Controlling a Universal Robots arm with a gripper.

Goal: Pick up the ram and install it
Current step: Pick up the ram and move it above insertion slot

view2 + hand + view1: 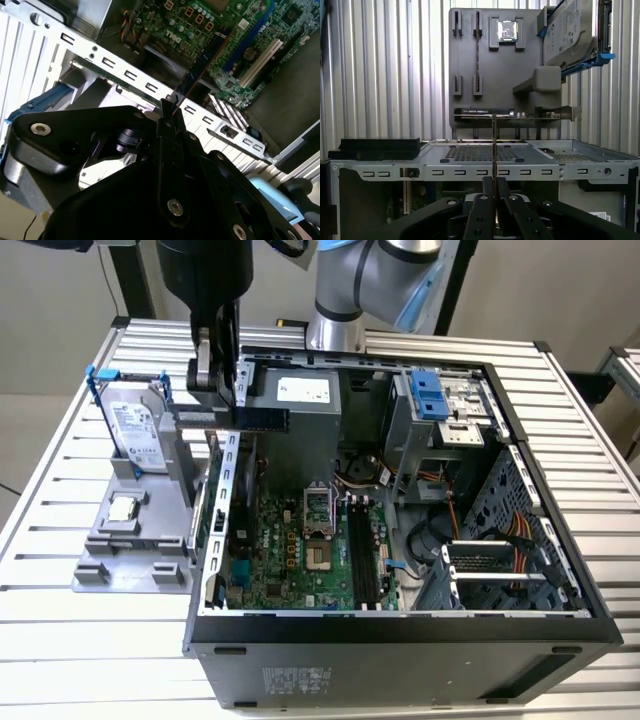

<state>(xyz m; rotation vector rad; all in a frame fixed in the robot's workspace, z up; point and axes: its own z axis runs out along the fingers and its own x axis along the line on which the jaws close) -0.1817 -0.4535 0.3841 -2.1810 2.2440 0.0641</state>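
Observation:
The ram (pixel 264 421) is a thin dark bluish stick held level above the open computer case's wall on the exterior view's left. My gripper (pixel 236 412) is shut near the middle of it. In the second wrist view the ram (pixel 200 65) reaches out from my gripper (pixel 167 111) over the green motherboard (pixel 235 30). The first wrist view shows the ram (pixel 494 145) edge-on as a thin line rising from my gripper (pixel 494 182). The motherboard's long black slots (pixel 360 550) lie lower in the case, toward the exterior view's right of the ram.
A grey holder (pixel 105 565) beside the case carries a silver hard drive (pixel 135 435) with blue rails and a square processor chip (pixel 125 507). Inside the case (pixel 400 635) are a power supply (pixel 310 395), a blue-fronted drive bay (pixel 430 395) and cables. The arm's base (pixel 340 300) stands behind the case.

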